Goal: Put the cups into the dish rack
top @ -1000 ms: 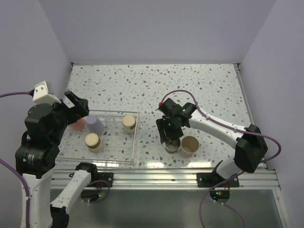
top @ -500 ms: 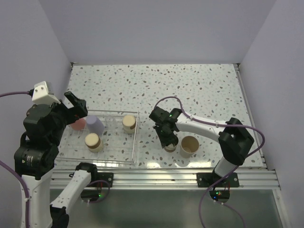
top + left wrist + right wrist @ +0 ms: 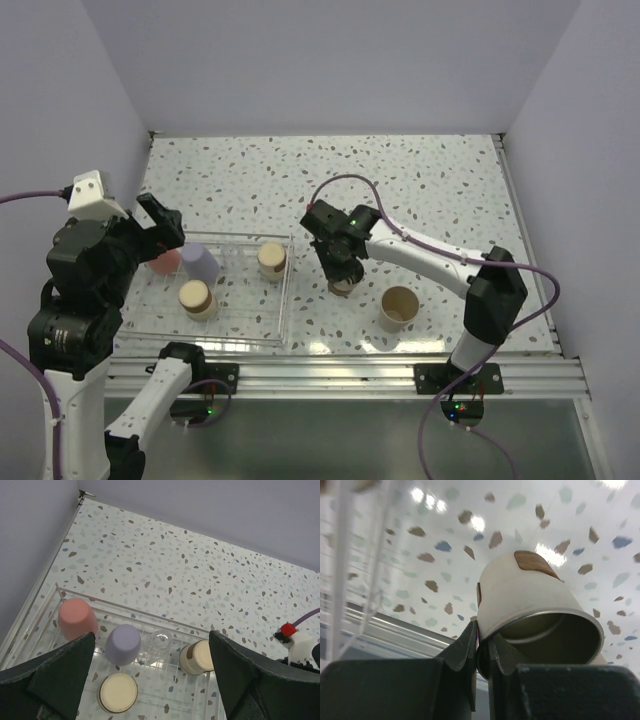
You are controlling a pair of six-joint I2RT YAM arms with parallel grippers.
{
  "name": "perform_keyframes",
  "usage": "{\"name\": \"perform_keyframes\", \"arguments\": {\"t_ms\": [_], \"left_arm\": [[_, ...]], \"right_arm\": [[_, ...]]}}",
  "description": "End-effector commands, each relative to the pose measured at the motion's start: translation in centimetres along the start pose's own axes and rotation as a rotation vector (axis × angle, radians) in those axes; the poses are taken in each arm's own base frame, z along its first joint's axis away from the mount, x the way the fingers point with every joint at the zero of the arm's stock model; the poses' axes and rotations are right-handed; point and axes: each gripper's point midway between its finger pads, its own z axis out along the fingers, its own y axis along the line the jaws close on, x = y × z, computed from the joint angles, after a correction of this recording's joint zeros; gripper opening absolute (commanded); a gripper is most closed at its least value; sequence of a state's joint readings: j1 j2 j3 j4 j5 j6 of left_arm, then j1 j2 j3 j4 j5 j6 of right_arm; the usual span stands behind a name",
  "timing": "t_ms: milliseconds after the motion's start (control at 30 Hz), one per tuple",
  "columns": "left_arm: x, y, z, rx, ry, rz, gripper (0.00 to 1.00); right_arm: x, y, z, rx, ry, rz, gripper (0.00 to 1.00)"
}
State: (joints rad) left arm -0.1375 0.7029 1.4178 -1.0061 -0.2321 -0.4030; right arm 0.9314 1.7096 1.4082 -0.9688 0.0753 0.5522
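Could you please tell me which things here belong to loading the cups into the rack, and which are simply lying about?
Part of the job: dish rack; inside it a pink cup, purple cup, clear cup, front cream cup and side cream cup; metal cup pinched at its rim by the right gripper; tan cup standing on the table.
Just there: purple cable; metal rail.

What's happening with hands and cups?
Right hand gripping metal cup by rim, beside rack. Left hand open over rack. Five racked; beige cup waiting. Nothing blocking.
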Motion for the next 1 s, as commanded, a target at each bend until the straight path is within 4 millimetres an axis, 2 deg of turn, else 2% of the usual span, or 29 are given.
{"name": "perform_keyframes", "arguments": {"t_ms": [0,33,67,100,133,167,200,233,267,300,400,467,500,567,600,667,700,733,967], "left_arm": [[-1.3,-1.9,0.1,0.089,-0.023,0.012,0.99],[-1.1,-2.2,0.3,0.107,-0.014,0.015,0.99],[-0.9,-2.8,0.7,0.132,0.007,0.019,0.99],[-0.7,-3.2,1.0,0.146,0.022,0.021,0.99],[-0.5,-3.5,1.2,0.162,0.037,0.027,0.99],[0.0,-4.3,1.7,0.201,0.070,0.031,1.00],[0.2,-4.9,1.8,0.229,0.087,0.032,1.00],[0.4,-5.7,1.9,0.270,0.103,0.031,1.00],[0.7,-6.1,2.2,0.287,0.121,0.025,1.00],[0.8,-6.6,2.2,0.309,0.127,0.019,1.00],[1.1,-7.9,2.4,0.373,0.154,-0.015,1.00],[1.4,-9.3,2.3,0.452,0.166,-0.026,1.00],[1.4,-10.0,2.1,0.489,0.171,-0.043,1.00],[1.7,-11.9,1.6,0.614,0.176,-0.063,1.00],[1.7,-12.7,1.3,0.660,0.183,-0.093,1.00],[1.8,-14.3,0.4,0.787,0.171,-0.117,1.00],[1.7,-14.8,0.0,0.821,0.175,-0.153,1.00],[1.9,-15.4,0.0,0.870,0.165,-0.164,1.00],[1.7,-16.6,-1.5,1.001,0.129,-0.266,1.00]], "right_arm": [[-4.5,0.5,-4.6,0.007,-0.147,-0.041,0.00],[-5.0,0.3,-5.0,0.001,-0.143,-0.033,0.00],[-6.1,0.8,-6.2,-0.029,-0.174,-0.026,0.00],[-6.3,1.6,-6.9,-0.101,-0.161,-0.016,0.00],[-7.4,1.5,-7.4,-0.139,-0.179,0.017,0.00],[-8.0,1.9,-8.6,-0.202,-0.197,0.043,0.00],[-8.9,3.6,-9.8,-0.337,-0.217,0.052,0.00],[-10.0,3.4,-10.7,-0.398,-0.236,0.110,0.00],[-10.3,3.7,-12.3,-0.465,-0.268,0.128,0.00],[-11.7,4.5,-13.6,-0.541,-0.329,0.133,0.00],[-12.8,5.8,-17.7,-0.718,-0.386,0.153,0.00],[-12.7,6.9,-20.3,-0.833,-0.393,0.156,0.00],[-13.4,7.6,-21.7,-0.894,-0.435,0.142,0.00],[-12.9,8.5,-23.2,-0.996,-0.410,0.169,0.00],[-13.4,8.9,-25.1,-1.056,-0.468,0.155,0.00],[-13.1,9.3,-25.8,-1.123,-0.437,0.196,0.00],[-13.3,9.4,-26.9,-1.160,-0.465,0.189,0.00],[-13.0,9.5,-26.7,-1.180,-0.440,0.215,0.00],[-12.4,9.8,-28.2,-1.277,-0.433,0.246,0.00]]}}
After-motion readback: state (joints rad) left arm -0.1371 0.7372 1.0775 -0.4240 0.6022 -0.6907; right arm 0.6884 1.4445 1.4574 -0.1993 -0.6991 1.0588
